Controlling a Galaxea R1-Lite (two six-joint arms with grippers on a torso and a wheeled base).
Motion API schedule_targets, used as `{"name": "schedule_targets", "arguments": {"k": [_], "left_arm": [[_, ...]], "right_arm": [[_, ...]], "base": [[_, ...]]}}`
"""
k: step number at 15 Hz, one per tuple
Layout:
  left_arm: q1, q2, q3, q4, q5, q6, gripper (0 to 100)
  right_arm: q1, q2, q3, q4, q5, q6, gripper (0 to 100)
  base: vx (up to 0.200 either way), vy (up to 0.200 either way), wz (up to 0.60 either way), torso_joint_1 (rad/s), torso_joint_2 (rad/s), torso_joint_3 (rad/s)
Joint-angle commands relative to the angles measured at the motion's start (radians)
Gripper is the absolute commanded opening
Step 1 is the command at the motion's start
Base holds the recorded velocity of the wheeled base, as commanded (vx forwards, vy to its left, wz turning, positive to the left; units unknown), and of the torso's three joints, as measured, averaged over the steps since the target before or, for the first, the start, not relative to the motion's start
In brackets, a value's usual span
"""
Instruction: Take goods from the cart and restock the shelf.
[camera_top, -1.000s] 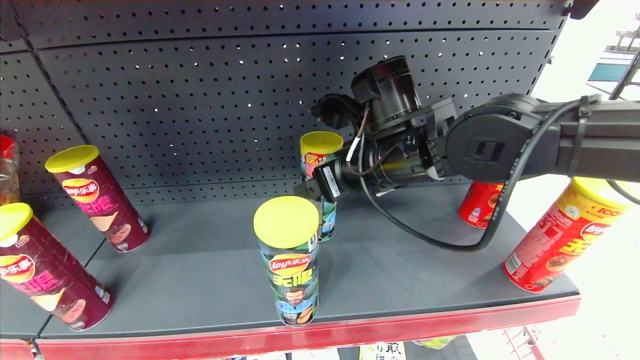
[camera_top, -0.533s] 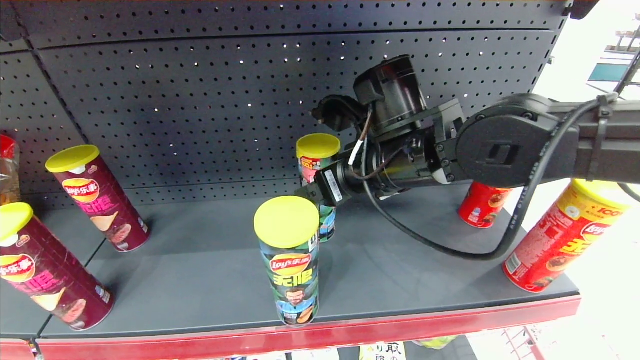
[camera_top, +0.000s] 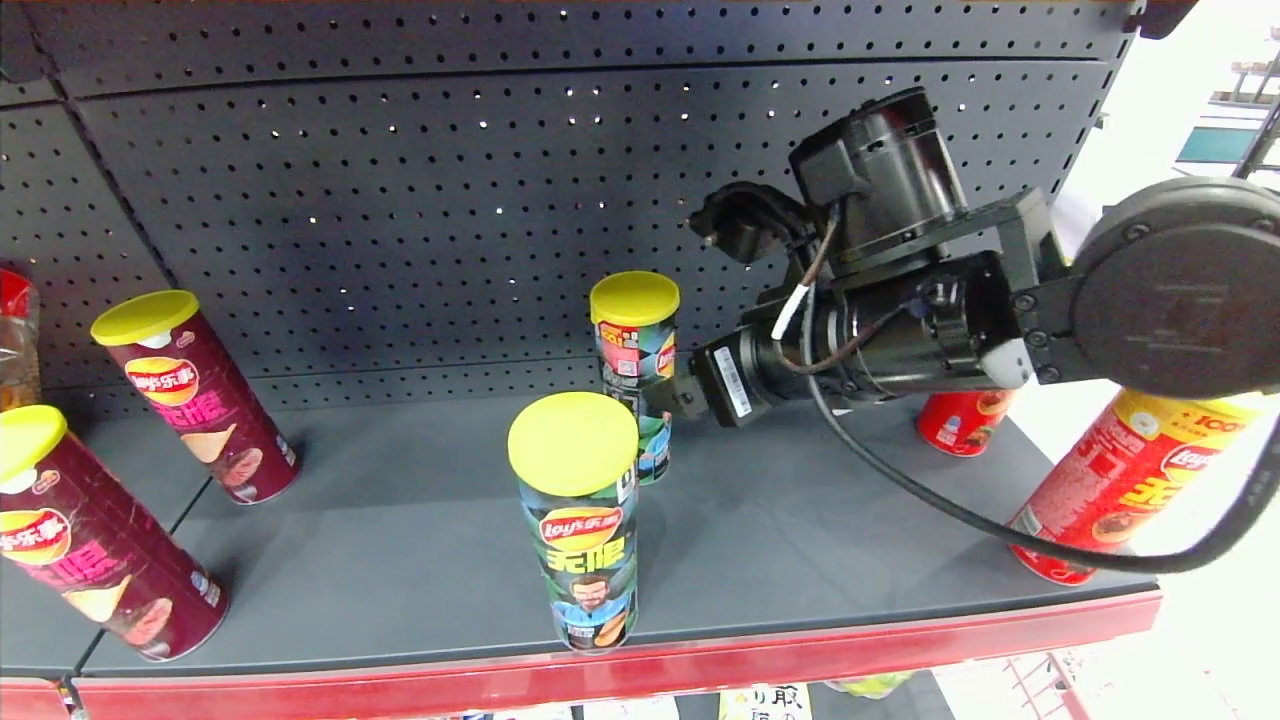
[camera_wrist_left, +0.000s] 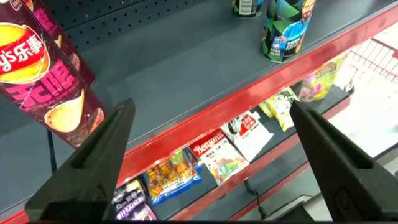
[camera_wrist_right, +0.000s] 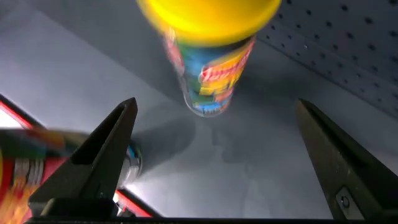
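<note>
Two green chip cans with yellow lids stand upright on the dark shelf (camera_top: 420, 530): the front can (camera_top: 580, 520) near the red edge and the rear can (camera_top: 635, 370) close to the pegboard. My right gripper (camera_top: 675, 393) hangs just right of the rear can, open, not touching it. In the right wrist view the rear can (camera_wrist_right: 208, 56) stands beyond my right gripper (camera_wrist_right: 216, 106), nothing between the fingers. My left gripper (camera_wrist_left: 211, 104) is open and empty in front of the shelf's red edge (camera_wrist_left: 205, 118).
Two maroon cans (camera_top: 195, 395) (camera_top: 80, 530) stand at the shelf's left. Two red cans (camera_top: 1120, 480) (camera_top: 960, 420) stand at its right end. The pegboard wall (camera_top: 400, 200) closes the back. Snack bags (camera_wrist_left: 211, 162) lie on the shelf below.
My right arm has drawn back to the right, off the rear green can, which stays standing on the shelf. The other cans have not moved.
</note>
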Motion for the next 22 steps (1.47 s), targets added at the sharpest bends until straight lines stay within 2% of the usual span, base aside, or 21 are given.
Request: {"name": "schedule_targets", "arguments": {"k": [1,6,9,12,16,18,19,22], "left_arm": [[0.000,0.000,0.008,0.000,0.000,0.000,100],[-0.001,0.006,0.025,-0.002,-0.006,0.000,100],[-0.001,0.008,0.038,-0.003,-0.008,0.000,100],[-0.001,0.009,0.045,-0.003,-0.009,0.000,100],[-0.001,0.012,0.051,-0.003,-0.009,0.000,100],[-0.001,0.017,0.052,-0.006,-0.009,0.000,100],[-0.001,0.022,0.051,-0.011,-0.009,0.000,100],[-0.001,0.022,0.051,-0.011,-0.009,0.000,100]], "right_arm": [[-0.001,-0.093,0.093,-0.002,-0.024,0.002,100],[0.010,-0.257,0.274,-0.041,-0.033,0.002,100],[0.039,-0.337,0.389,-0.139,-0.124,0.000,100],[0.117,-0.444,0.509,-0.208,-0.191,-0.003,100],[0.246,-0.567,0.572,-0.208,-0.263,-0.005,100],[0.266,-0.657,0.633,-0.208,-0.292,-0.008,100],[0.264,-0.778,0.725,-0.206,-0.311,-0.011,100],[0.260,-1.012,0.874,-0.200,-0.389,-0.077,100]], "base": [[0.000,0.000,0.00,0.000,0.00,0.000],[0.000,0.000,0.00,0.000,0.00,0.000],[0.000,0.000,0.00,0.000,0.00,0.000],[0.000,0.000,0.00,0.000,0.00,0.000],[0.000,0.000,0.00,0.000,0.00,0.000],[0.000,0.000,0.00,0.000,0.00,0.000],[0.000,0.000,0.00,0.000,0.00,0.000],[0.000,0.000,0.00,0.000,0.00,0.000]]}}
